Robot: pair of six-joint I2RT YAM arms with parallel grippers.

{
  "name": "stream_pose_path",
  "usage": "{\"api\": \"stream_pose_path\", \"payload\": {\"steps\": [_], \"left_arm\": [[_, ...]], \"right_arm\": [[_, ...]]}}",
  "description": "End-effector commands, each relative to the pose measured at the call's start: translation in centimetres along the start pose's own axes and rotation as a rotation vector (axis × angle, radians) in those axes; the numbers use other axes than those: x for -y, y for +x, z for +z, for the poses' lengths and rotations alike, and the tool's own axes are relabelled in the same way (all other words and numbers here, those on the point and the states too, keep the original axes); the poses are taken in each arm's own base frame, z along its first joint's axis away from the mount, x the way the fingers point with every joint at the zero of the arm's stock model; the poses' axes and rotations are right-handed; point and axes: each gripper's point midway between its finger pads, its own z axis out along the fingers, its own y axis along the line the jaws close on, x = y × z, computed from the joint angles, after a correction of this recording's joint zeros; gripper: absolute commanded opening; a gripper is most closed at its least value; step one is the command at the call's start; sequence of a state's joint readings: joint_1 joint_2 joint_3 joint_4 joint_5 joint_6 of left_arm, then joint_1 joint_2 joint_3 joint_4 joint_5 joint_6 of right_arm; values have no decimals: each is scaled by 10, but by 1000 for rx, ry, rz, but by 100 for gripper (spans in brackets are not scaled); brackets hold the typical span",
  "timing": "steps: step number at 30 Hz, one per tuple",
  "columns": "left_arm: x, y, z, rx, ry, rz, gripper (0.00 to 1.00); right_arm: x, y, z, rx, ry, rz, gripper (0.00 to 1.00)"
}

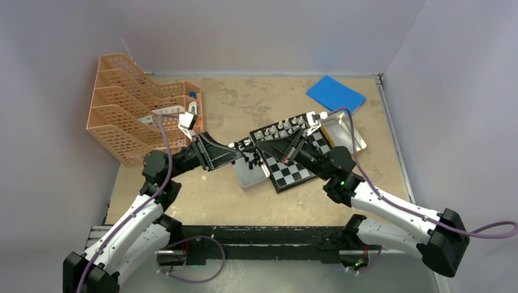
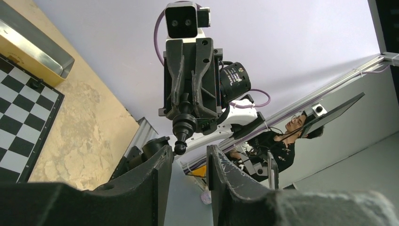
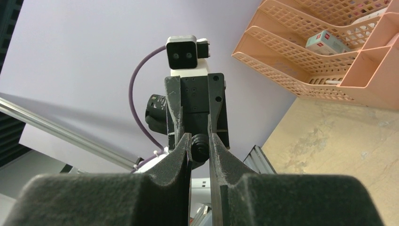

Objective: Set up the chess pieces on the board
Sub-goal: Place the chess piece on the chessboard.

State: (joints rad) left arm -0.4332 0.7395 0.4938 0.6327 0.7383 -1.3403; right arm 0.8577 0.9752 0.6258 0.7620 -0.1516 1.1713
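Pale lavender walls are enclosing a mottled tan tabletop [image 1: 244, 104]; an orange mesh file rack [image 1: 131, 104] is sitting at the back left and a blue flat pad [image 1: 336, 93] at the back right. Board [image 1: 292, 174] is lying mid-tabletop, turned at an angle, with a row of silvery chess pieces [image 1: 287, 127] standing along its far edge. One silver tin [image 1: 247, 178] is lying against the board's left side, and a second tin [image 1: 349, 131] is lying just beside its right far corner. Both arms are reaching inward and meeting tip to tip above the left tin and the board's left edge. Right pincer [image 3: 199, 140] is pinching a black chess piece [image 2: 183, 126], its two fingers pressing on the piece from either side; seen from the left wrist, the piece is pointing out of the right pincer with its rounded end toward the camera. Left pincer [image 2: 188, 150] is facing it head-on, jaws standing apart with a clear gap, and the piece's rounded end is sitting between the left fingertips [image 2: 162, 162], close against one of them; whether it is touching is not clear. Several dark pieces are showing near the tin below the pincers, too small to sort out.
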Motion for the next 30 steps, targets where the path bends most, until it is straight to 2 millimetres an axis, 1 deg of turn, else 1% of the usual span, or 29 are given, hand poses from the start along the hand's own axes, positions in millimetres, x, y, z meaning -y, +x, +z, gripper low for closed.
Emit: {"api": "stream_pose_path", "payload": {"steps": [1,3,11,18,21,23,28,30], "left_arm": [[17,-11,3,28,39,79,31],[16,-12,3,30,35,80,30],[14,-13,3,39,22,96,20],[13,-14,4,45,13,103,20],[12,-15,4,46,11,105,18],[11,-14,4,45,9,106,14],[9,-14,3,46,-11,126,1],[7,-16,2,52,-30,141,0]], "right_arm": [[-15,-4,-1,12,-62,0,6],[-14,-3,0,10,-62,0,6],[-14,-2,-1,6,-63,0,6],[-9,3,-2,-11,-57,3,6],[-6,4,-2,-14,-52,8,6],[-6,4,-2,-14,-53,8,6],[-4,3,-4,-5,-41,-2,6],[-1,3,-4,-7,-24,-20,6]]}}
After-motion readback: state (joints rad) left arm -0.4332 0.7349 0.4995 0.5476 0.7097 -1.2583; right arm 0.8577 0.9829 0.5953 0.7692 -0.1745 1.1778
